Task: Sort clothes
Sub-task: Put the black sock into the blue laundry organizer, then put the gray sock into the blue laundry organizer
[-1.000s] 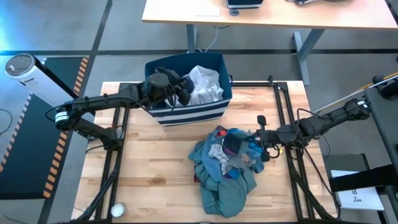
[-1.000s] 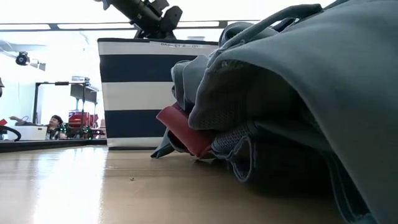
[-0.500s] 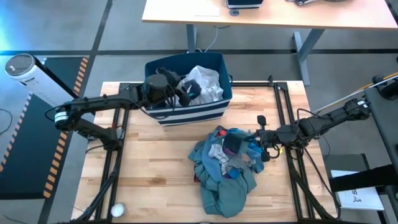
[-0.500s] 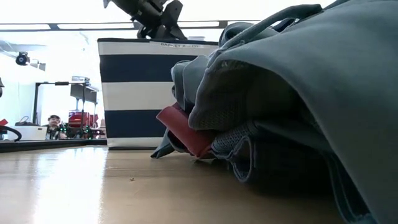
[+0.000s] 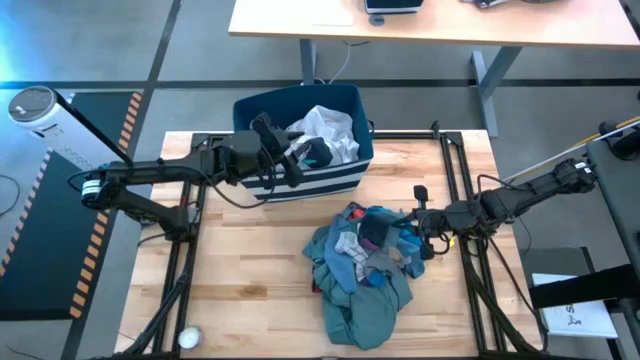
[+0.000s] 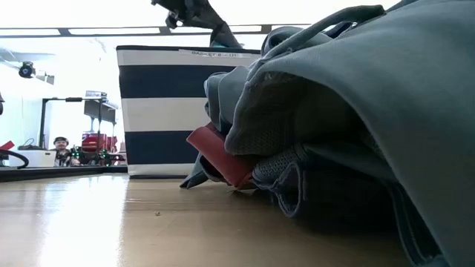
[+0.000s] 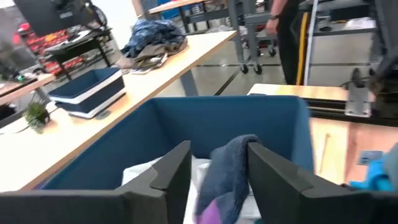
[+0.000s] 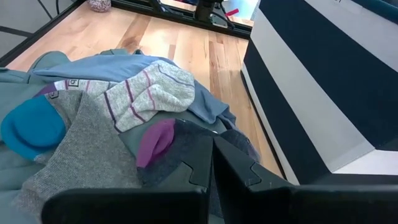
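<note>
One blue-grey sock point(image 7: 227, 171) just released from left gripper point(image 7: 217, 180) above bin point(image 5: 340, 175).

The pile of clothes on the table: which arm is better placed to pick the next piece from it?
Probably the right. The right pincer sits shut at the edge of the pile of clothes, its fingers almost on the pieces. The left pincer is over the navy bin, letting go of a small dark piece.

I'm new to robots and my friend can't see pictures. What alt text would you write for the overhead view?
Seen from above, the left hand lets go of a dark sock over a navy striped bin containing a white garment. The right hand rests at the edge of a pile of clothes on the wooden table.
</note>
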